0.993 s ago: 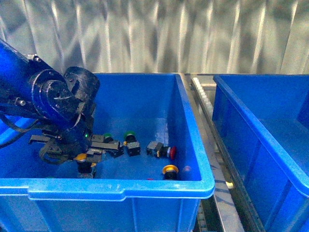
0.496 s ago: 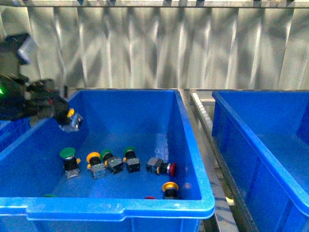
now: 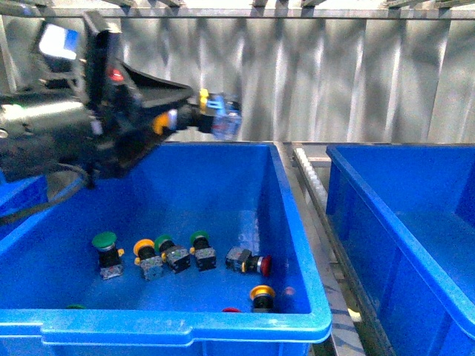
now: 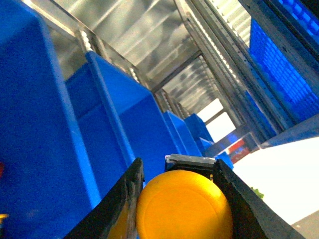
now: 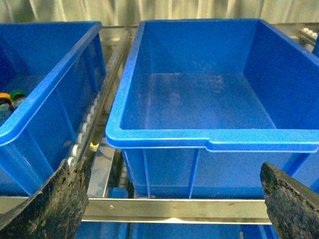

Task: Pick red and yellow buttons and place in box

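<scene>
The left gripper [image 4: 178, 164] grips a yellow button [image 4: 184, 209] high over the left bin [image 3: 185, 322]. The button's long axis lies roughly level, cap toward the wrist and body pointing right. The right gripper [image 5: 172, 172] hangs spread wide near the box [image 5: 214, 139].

A deep bright-blue box [image 5: 164, 139] fills the middle, showing its smooth floor and thick rolled rim. Across a metal roller rail [image 5: 92, 124] stands a second blue bin [image 5: 50, 99] holding a yellow-capped button [image 5: 4, 97] and a green-capped button [image 5: 18, 93]. The right gripper [image 5: 169, 172] shows two dark fingers [image 5: 60, 204] spread wide.
</scene>
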You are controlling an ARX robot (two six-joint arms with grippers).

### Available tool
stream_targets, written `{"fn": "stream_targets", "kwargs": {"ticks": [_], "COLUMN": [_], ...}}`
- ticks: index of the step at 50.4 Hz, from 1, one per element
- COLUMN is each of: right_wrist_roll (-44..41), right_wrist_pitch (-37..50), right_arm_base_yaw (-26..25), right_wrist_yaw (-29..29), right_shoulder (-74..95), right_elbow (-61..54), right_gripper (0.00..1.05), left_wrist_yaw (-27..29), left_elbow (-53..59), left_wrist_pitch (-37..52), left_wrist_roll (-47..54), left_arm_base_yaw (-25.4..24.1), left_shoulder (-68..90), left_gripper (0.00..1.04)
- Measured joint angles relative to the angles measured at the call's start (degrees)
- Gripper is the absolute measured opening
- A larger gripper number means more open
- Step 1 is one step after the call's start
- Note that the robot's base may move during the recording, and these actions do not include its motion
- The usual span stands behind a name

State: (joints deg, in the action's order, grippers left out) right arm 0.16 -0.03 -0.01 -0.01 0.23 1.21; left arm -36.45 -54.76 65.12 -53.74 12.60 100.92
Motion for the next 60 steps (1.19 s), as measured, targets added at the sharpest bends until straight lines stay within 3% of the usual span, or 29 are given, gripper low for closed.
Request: {"fn": "stream_targets", "kwargs": {"ticks": [13, 26, 49, 53, 57, 60], "right_wrist_roll": [0.0, 0.0, 0.0, 0.3, 1.7, 8.7], "right_wrist_pitch": [0.0, 0.0, 0.0, 12.6, 31.6, 43.5], "right_arm_base_yaw": [0.0, 0.0, 0.0, 0.7, -2.9, -8.8], "right_wrist_yaw": [0.0, 0.0, 0.0, 6.9, 2.9, -1.6], "right_shoulder": [0.0, 0.0, 0.0, 6.1, 18.8, 31.9], "right_elbow": [0.0, 0.0, 0.0, -0.1, 1.4, 7.6], "right_gripper": [0.98, 0.98, 0.98, 0.98, 0.98, 0.98], "left_wrist_yaw": [-1.7, -2.8, -2.8, -2.9, -2.7, -2.2], "left_elbow": [-8.9, -17.4, -19.8, -19.8, -19.8, -19.5], "left_wrist_pitch": [1.0, -5.6, -8.3, -6.9, -6.1, -5.3], "left_wrist_roll": [-2.4, 0.7, 2.9, 2.6, 2.4, 1.8], "left_arm_base_yaw": [6.1, 12.0, 16.8, 17.3, 17.4, 17.4], "left_shoulder": [8.0, 11.8, 11.9, 11.9, 11.8, 11.7], "left_gripper": [0.34, 0.34, 0.34, 0.34, 0.34, 0.34]}}
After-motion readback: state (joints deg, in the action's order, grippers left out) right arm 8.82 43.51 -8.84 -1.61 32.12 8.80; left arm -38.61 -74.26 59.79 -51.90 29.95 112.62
